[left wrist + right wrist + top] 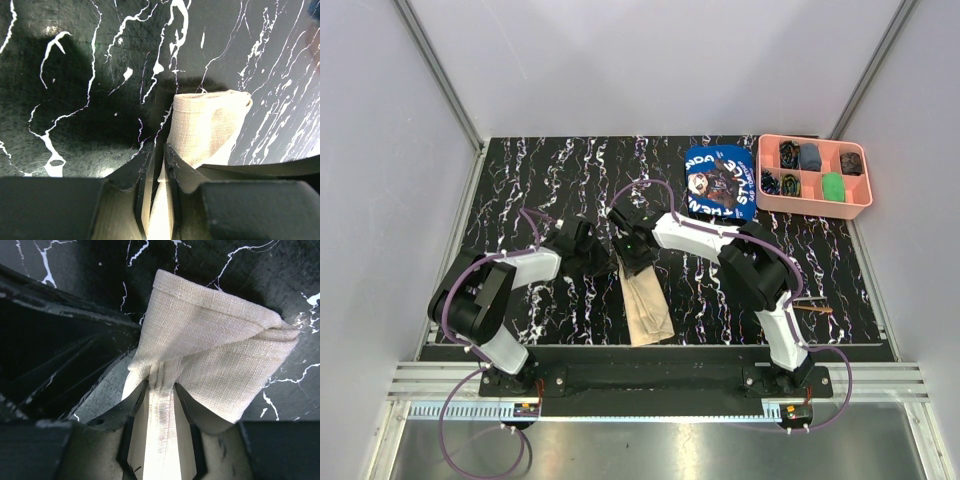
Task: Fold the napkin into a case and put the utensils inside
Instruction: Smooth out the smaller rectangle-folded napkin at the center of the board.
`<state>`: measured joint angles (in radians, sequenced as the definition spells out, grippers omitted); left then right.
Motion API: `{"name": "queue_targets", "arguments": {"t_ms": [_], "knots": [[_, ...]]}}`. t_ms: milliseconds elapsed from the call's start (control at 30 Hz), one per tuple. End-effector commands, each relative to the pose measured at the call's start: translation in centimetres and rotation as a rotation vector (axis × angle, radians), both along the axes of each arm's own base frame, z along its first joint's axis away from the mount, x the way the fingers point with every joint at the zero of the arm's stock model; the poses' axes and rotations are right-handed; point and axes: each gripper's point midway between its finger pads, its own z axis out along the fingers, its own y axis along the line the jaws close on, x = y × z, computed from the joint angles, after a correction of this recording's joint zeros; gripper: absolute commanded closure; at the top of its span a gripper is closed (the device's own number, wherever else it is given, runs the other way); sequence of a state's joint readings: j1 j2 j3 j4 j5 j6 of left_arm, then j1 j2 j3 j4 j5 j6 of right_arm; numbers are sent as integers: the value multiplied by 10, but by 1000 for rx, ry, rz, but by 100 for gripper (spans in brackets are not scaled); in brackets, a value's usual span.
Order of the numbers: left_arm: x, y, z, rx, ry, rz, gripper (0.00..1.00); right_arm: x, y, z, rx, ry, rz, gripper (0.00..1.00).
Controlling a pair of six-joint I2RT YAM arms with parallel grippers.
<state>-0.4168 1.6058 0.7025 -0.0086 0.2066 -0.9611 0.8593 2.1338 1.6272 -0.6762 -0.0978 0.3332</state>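
The napkin (647, 305), already a narrow strip, lies on the black marbled bench (520, 190) between the arms, its near end by the bench edge. The left hand (158, 150) is opening at its far end and the right hand (160, 387) is closing on it. I judge they should bring this end over together, level, without pulling apart. Farther stand a blue printed cloth (720, 182), a pink tray (810, 203) and pale walls (620, 60).
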Motion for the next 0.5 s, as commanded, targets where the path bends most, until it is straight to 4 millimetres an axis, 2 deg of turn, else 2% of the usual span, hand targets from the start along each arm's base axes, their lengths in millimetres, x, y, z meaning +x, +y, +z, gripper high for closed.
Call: {"name": "queue_targets", "arguments": {"t_ms": [0, 167, 333, 467], "knots": [[-2, -7, -3, -37, 2, -13, 79, 3, 9, -7, 0, -26, 7, 68], [-5, -7, -1, -48, -10, -7, 73, 4, 8, -8, -4, -29, 8, 75], [-4, 3, 13, -37, -58, 36, 67, 4, 5, -10, -12, -39, 10, 90], [-1, 3, 17, -35, -61, 40, 64, 5, 3, -9, -12, -52, 2, 100]]}}
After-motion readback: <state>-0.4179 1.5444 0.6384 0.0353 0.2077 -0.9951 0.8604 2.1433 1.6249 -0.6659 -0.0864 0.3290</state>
